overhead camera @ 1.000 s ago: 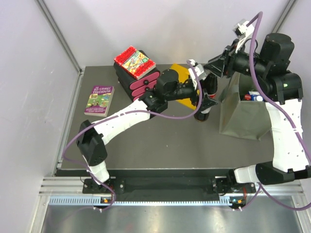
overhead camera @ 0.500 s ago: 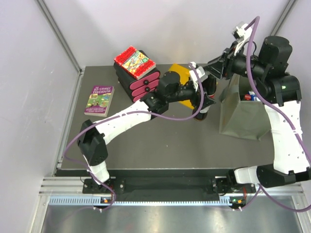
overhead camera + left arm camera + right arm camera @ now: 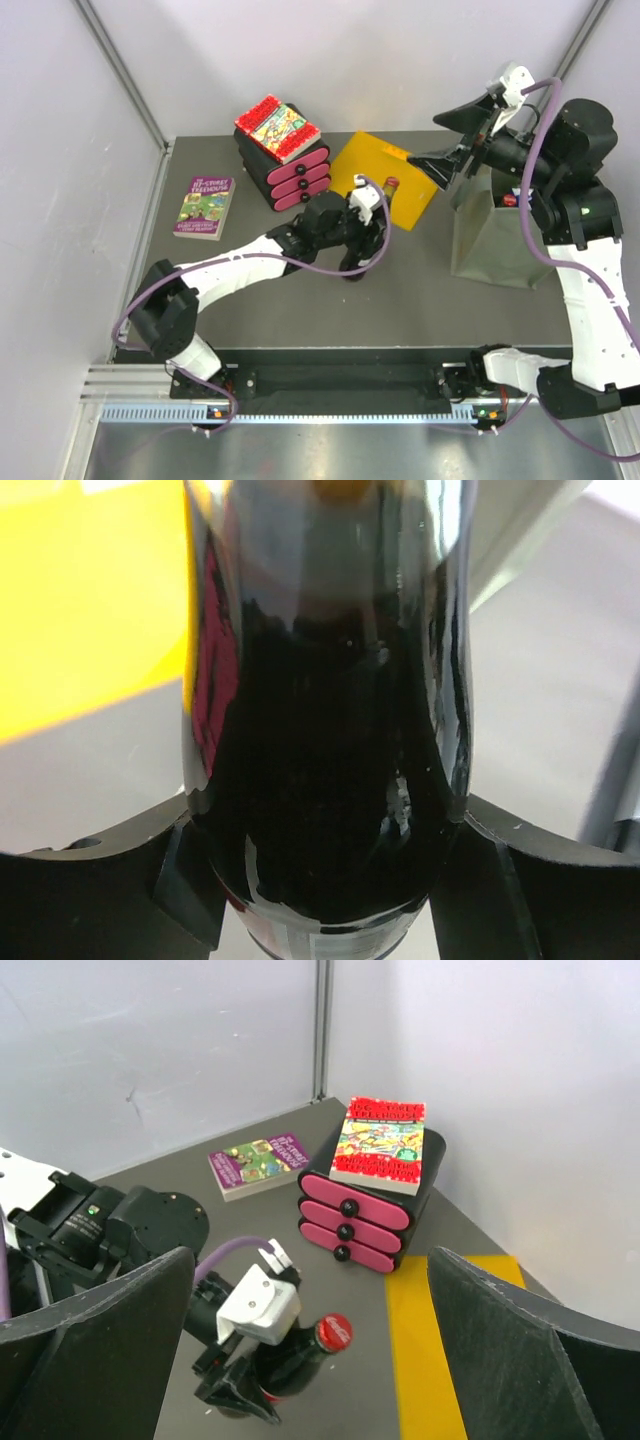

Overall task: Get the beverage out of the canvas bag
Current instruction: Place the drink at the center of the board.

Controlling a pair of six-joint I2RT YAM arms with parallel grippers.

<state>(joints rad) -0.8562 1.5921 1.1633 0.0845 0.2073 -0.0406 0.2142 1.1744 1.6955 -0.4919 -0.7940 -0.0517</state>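
Cola bottle, probably stiff and slippery, is clamped around its body by left gripper at centre; right gripper stands wide, empty.

A dark grey desk carries a small black chest with three pink drawer fronts, standing near the far edge. A bright, red-edged paperback lies flat on top of it. Left of the chest and apart from it, a purple book lies face up. A flat yellow-orange folder lies askew just right of the chest.
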